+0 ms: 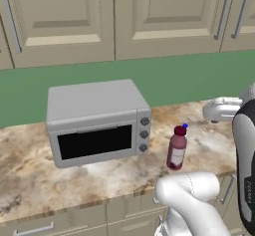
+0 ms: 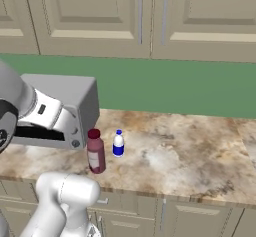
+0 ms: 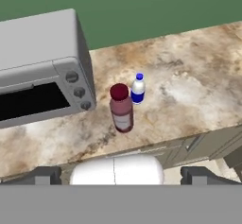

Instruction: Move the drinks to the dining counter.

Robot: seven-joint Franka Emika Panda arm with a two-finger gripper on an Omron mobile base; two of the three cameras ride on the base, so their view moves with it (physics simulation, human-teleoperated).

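Two drinks stand on the marbled counter (image 2: pixel 190 156) over beige drawers. The dark maroon bottle (image 1: pixel 176 150) (image 2: pixel 95 153) (image 3: pixel 122 109) is upright near the front edge. Just behind it and a little to its right is the small white-and-blue bottle (image 2: pixel 118 144) (image 3: pixel 138 90); from the left only its blue cap (image 1: pixel 185 126) peeks out. My gripper (image 3: pixel 122 175) hangs above and in front of the counter edge, well apart from both bottles. Its fingertips (image 3: pixel 47 175) stand wide apart, open and empty. The dining counter is out of view.
A grey toaster oven (image 1: pixel 97 123) (image 2: pixel 65 101) (image 3: pixel 38 67) sits on the counter left of the bottles, close to the maroon one. A green wall and beige upper cabinets (image 1: pixel 149 16) are behind. Bare marbled counter (image 3: pixel 198 76) stretches to the right.
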